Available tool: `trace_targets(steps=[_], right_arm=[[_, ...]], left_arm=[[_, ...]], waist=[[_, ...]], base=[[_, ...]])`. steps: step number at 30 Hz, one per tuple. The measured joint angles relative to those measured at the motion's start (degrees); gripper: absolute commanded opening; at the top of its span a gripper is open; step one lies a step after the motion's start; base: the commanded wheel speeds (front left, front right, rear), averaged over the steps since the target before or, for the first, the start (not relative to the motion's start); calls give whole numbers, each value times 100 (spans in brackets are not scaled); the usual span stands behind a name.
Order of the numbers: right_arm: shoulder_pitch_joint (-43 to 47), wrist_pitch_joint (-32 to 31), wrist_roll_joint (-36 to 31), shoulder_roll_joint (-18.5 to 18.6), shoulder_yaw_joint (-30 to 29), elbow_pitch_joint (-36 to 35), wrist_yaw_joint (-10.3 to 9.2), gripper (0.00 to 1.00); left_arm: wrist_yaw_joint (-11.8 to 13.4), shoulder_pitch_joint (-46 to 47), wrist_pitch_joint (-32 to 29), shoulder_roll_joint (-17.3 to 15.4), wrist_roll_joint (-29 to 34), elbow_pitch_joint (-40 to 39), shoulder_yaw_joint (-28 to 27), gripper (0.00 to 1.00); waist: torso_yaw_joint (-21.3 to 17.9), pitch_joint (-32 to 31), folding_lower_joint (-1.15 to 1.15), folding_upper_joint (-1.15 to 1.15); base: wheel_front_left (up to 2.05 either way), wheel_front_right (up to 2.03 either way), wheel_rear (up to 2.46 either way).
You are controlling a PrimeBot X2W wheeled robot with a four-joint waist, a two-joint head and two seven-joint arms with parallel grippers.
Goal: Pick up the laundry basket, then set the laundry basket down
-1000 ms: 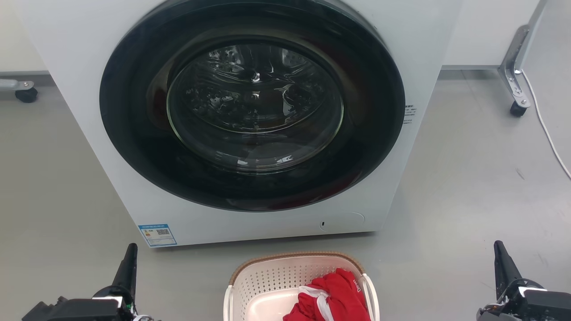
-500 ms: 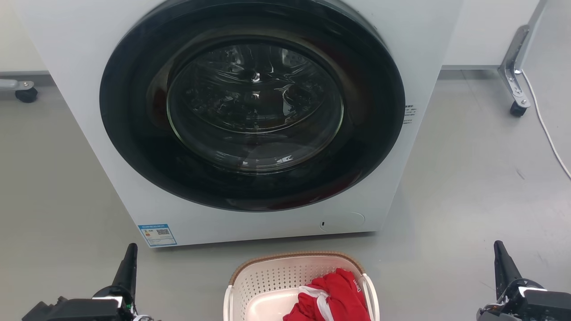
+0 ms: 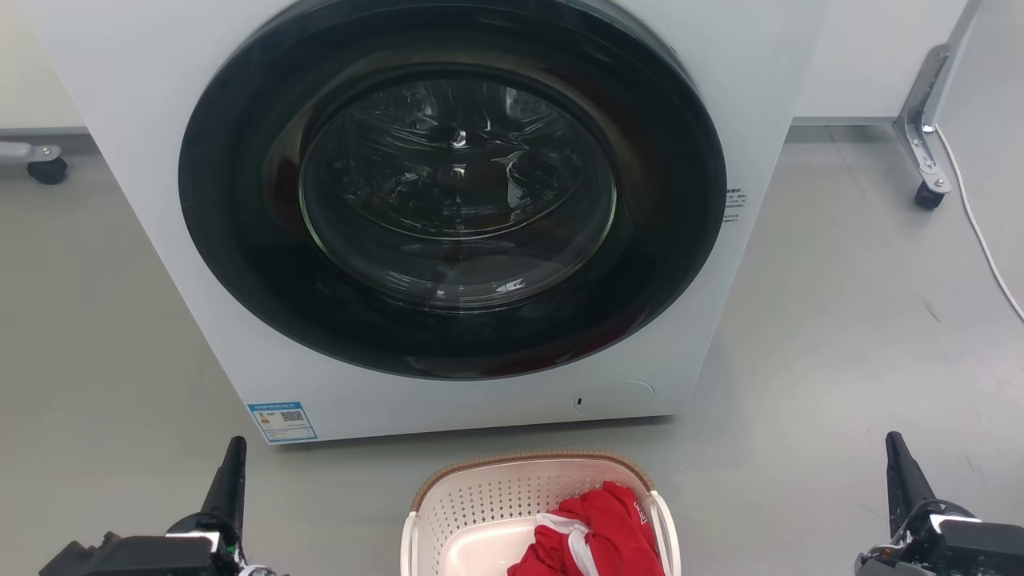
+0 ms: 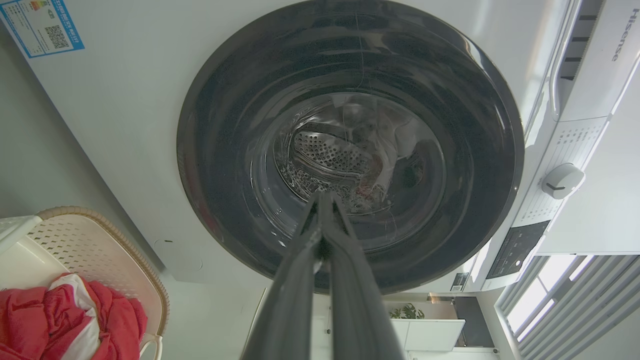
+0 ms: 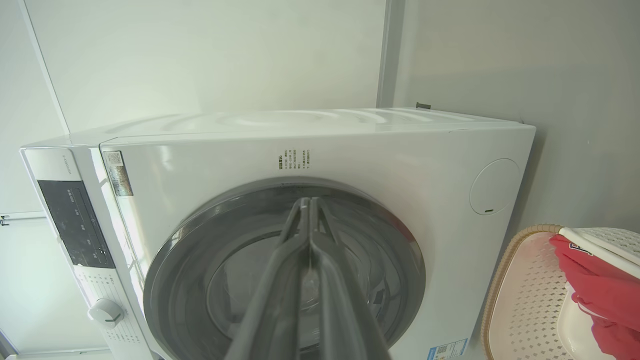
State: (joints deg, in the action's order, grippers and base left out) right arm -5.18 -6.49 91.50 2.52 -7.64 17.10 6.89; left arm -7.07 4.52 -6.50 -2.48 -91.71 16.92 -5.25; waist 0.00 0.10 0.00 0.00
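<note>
The laundry basket [image 3: 488, 496], cream-white with perforated walls and a brown rim, stands on the floor at the bottom centre of the head view, a red garment [image 3: 596, 536] lying in it. It also appears at the lower left of the left wrist view, laundry basket [image 4: 95, 245], and at the lower right of the right wrist view, laundry basket [image 5: 525, 295]. My left gripper [image 3: 234, 456] is well to the basket's left, shut and empty. My right gripper [image 3: 896, 456] is far to its right, also shut and empty. Both wrist views show fingertips pressed together: left gripper [image 4: 324, 197], right gripper [image 5: 309, 202].
A white washing machine [image 3: 160, 120] with a closed dark round door [image 3: 456, 184] stands just behind the basket. A caster leg [image 3: 924, 136] and a white cable [image 3: 980, 232] are at the right; another caster [image 3: 44, 164] is at the far left. Grey floor lies on both sides.
</note>
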Motion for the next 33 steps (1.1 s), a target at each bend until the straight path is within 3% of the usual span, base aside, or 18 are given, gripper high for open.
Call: trace_targets(steps=[33], right_arm=[[0, 0, 0, 0, 0, -1, 0, 0]], left_arm=[[0, 0, 0, 0, 0, -2, 0, 0]], waist=[[0, 1, 0, 0]], base=[[0, 0, 0]])
